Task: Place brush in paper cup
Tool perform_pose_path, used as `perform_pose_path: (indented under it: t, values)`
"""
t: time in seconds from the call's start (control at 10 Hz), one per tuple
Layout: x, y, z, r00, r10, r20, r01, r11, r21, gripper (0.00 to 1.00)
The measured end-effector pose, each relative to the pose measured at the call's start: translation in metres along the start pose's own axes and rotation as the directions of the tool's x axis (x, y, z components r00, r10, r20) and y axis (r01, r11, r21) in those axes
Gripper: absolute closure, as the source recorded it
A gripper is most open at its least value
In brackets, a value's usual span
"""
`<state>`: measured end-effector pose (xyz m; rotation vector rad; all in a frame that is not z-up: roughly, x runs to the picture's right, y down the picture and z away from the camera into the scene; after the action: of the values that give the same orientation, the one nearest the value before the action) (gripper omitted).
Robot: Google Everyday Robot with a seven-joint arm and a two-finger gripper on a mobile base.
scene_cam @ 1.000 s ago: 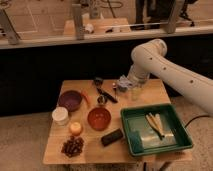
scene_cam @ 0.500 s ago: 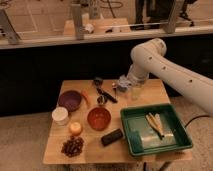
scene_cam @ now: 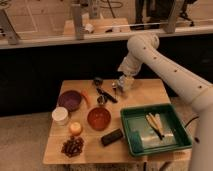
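Observation:
The black brush (scene_cam: 106,93) lies slanted on the wooden table (scene_cam: 145,94), its wider head at the back left and its handle pointing to the front right. The white paper cup (scene_cam: 60,115) stands near the table's left edge, in front of the purple bowl (scene_cam: 69,100). My gripper (scene_cam: 121,86) hangs high over the table's back middle, just right of the brush's handle, open and holding nothing.
An orange bowl (scene_cam: 98,118) sits mid-table with a small dark metal cup (scene_cam: 101,100) behind it. A black block (scene_cam: 111,136) lies in front. A green tray (scene_cam: 136,143) with pale utensils (scene_cam: 155,123) fills the right side. A round fruit (scene_cam: 75,128) and grapes (scene_cam: 73,146) lie front left.

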<state>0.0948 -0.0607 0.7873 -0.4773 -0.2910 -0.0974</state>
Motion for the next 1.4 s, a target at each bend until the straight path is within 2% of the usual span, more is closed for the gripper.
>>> perform_pose_path:
  t: [0.2, 0.3, 0.5, 0.7, 0.9, 1.4]
  values:
    - [-0.031, -0.034, 0.020, 0.997, 0.004, 0.072, -0.004, 1.000, -0.003, 0.20]
    - [-0.043, -0.043, 0.032, 0.994, 0.035, 0.102, -0.034, 0.999, -0.005, 0.20]
    - [-0.055, -0.052, 0.057, 0.984, 0.114, 0.134, -0.115, 0.993, -0.002, 0.20]
    - [-0.058, -0.045, 0.085, 0.977, 0.176, 0.123, -0.177, 0.984, -0.002, 0.20]
    - [-0.059, -0.040, 0.104, 0.970, 0.215, 0.115, -0.217, 0.976, 0.007, 0.20]
    - [-0.058, -0.038, 0.106, 0.968, 0.224, 0.114, -0.227, 0.974, 0.009, 0.20]
